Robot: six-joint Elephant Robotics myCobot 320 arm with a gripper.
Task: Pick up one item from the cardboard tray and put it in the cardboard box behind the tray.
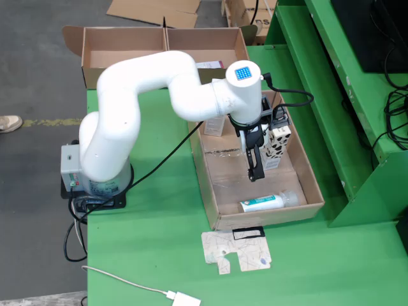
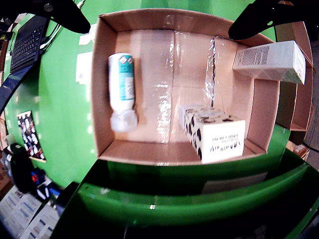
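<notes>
Tray (image 1: 210, 185) lies on the green table (image 1: 159, 242), holding three items: a bottle (image 1: 268, 203) on its side by the tray's near wall in the fixed view, a spotted carton (image 1: 278, 143) against the tray's right wall, and a white carton (image 2: 271, 60) leaning at the far end. Gripper (image 1: 255, 173) hangs over the tray's middle, fingers spread, holding nothing. Box (image 1: 162, 48) stands beyond the tray's far end.
</notes>
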